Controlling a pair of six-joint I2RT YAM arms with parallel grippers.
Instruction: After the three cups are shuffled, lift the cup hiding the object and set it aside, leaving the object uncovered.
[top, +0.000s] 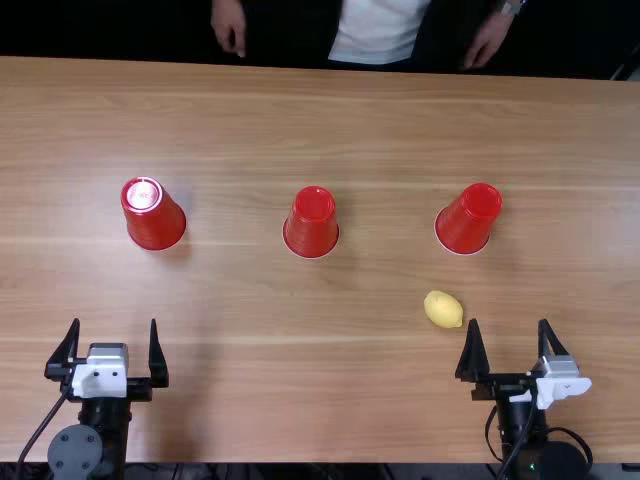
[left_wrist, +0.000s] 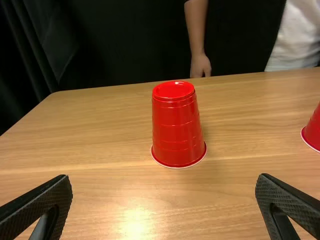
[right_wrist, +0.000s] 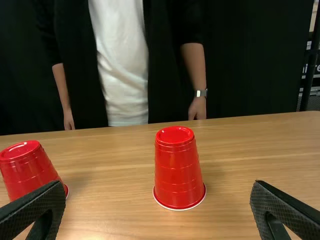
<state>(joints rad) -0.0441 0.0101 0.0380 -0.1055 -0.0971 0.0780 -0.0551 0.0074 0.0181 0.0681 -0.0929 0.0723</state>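
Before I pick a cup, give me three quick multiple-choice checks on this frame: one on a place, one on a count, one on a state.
1. Where is the yellow object?
A) on top of a cup
B) at the table's far edge
C) on the bare table, between the right cup and the right gripper

2. How many cups stand mouth down?
A) two
B) three
C) four

3. What state is the left gripper in?
A) open, holding nothing
B) shut on a cup
C) shut, empty

Answers:
1 C: it lies uncovered there.
2 B: the left cup, middle cup and right cup.
3 A: its fingers stand wide apart.
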